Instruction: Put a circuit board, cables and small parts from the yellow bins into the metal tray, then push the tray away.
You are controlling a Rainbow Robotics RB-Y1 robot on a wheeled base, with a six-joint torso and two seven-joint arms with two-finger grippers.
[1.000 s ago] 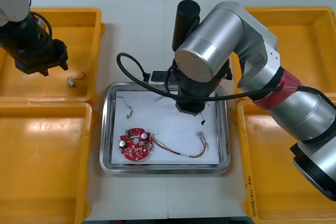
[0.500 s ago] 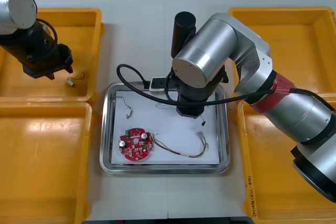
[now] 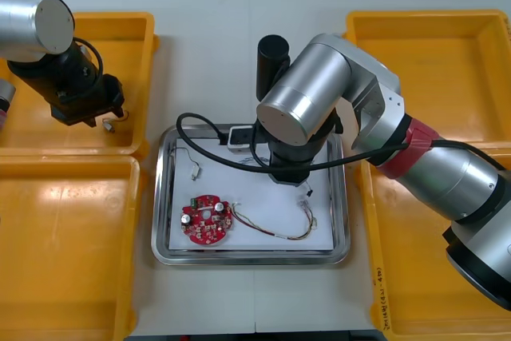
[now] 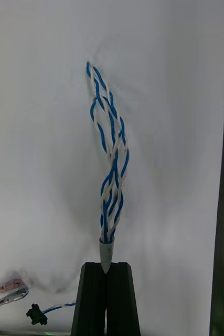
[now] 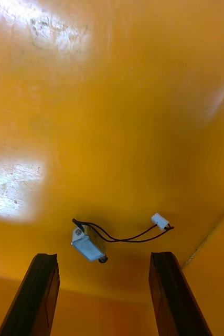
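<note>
- Blue-and-white first: the twisted blue and white cable (image 4: 110, 173) is pinched by its grey end sleeve. The rest trails out over the white inside of the metal tray (image 3: 157, 197). Grabbing the stiff tip looks like a way to let the floppy length lay itself down flat instead of bunching.
- Right gripper (image 4: 106, 266) hangs low over the tray's far half. Its fingers are closed almost together, with only that thin sleeve between them, and nothing else touches them.
- Already lying in the tray: the red circuit board (image 3: 206, 220) at the near left corner, the red and yellow cable (image 3: 275, 227) just beside it along the near edge, and a small metal part (image 3: 196, 170) with a wire by the left edge. The cable is coming down over a bare stretch close to one end of the red and yellow one.
- Left gripper (image 5: 103, 255) is down in the yellow bin (image 3: 128, 53) at the tabletop's far left corner, fingers spread wide and holding nothing.
- Second small metal part (image 5: 88, 244), with a black lead and a white plug, lies on that bin's floor near its near right corner. It sits roughly between the open fingers, so it looks lined up for a straddle grab, but it isn't gripped yet.
- Best guess: letting go of the cable is the right arm's next call, and the tray push comes well after.
</note>
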